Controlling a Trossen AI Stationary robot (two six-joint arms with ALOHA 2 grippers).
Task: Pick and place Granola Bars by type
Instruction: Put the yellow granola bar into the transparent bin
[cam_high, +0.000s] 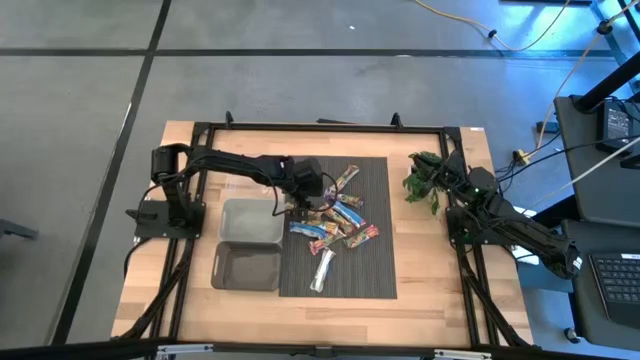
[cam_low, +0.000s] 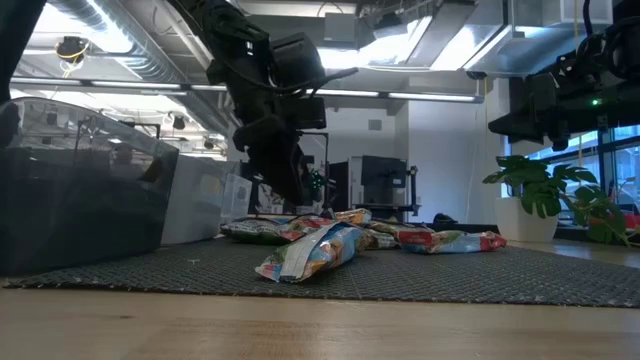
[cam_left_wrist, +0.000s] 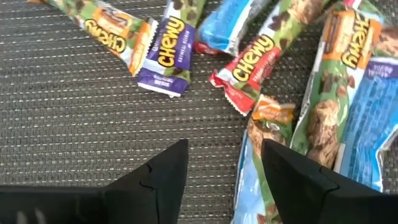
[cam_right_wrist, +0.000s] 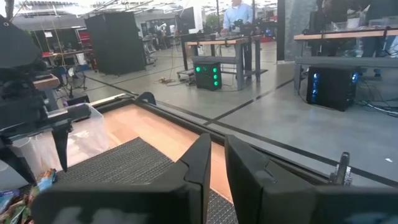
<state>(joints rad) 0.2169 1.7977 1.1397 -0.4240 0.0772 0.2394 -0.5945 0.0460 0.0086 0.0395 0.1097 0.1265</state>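
L gripper (cam_left_wrist: 221, 165) open above dark mat (cam_left_wrist: 74, 118).

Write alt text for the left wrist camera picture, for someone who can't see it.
The left arm's open claw hovers over a dark woven mat, its two black fingers empty. Beyond them lies a loose cluster of shiny wrapped Chewy granola bars with purple, orange, red and blue ends, some overlapping.

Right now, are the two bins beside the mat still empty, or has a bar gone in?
Empty. From above, the upper bin and lower bin show bare floors; the bars all lie on the mat.
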